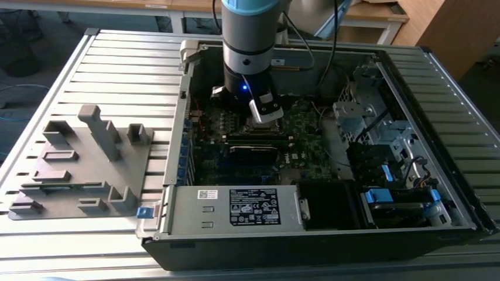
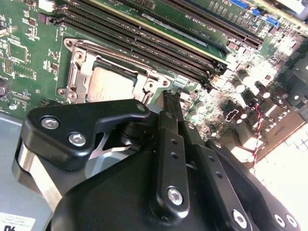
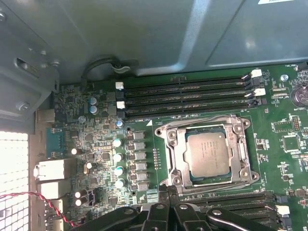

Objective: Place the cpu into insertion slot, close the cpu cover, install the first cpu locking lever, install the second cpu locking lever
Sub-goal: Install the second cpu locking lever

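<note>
Over the open computer case, in the exterior view, the gripper hangs low above the motherboard, just off the socket area. From the first wrist view, the cpu already sits in the insertion slot, with the cpu cover framing it, straight ahead of the fingertips, which are pressed together on nothing. From the second wrist view, the tips touch down beside the cover's edge nearest the gripper.

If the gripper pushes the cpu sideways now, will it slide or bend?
The cpu lies flat in the socket, framed by the metal cover, so it probably would not slide. Its metal top looks stiff and smooth, so bending seems unlikely, and the fingertips may slip.
</note>
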Controlling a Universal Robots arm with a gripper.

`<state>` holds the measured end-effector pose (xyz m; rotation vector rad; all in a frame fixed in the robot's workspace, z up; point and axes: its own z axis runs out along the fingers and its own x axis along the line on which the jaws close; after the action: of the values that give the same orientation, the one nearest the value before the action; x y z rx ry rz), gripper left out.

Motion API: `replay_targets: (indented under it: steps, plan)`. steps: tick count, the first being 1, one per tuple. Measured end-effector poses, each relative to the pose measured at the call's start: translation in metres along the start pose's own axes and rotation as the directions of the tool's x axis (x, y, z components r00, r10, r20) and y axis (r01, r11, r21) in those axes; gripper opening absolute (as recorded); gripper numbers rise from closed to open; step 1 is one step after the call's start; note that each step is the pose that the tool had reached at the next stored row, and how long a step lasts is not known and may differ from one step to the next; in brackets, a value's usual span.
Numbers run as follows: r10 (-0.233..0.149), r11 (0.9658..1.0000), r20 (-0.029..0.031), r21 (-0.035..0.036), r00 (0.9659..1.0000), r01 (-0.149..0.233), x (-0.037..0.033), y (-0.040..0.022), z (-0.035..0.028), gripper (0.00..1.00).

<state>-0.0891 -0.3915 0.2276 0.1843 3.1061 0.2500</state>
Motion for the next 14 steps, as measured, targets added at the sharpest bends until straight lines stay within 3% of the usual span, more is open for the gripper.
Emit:
replay_targets:
  steps: [10,14]
  plan:
    - [0.0,1.0,0.0,-0.0001,1.0,0.0,-0.0014,0.0002,-0.0001,0.11]
    - [0.0,1.0,0.0,0.0001,1.0,0.0,-0.0015,0.0013,-0.0066,0.11]
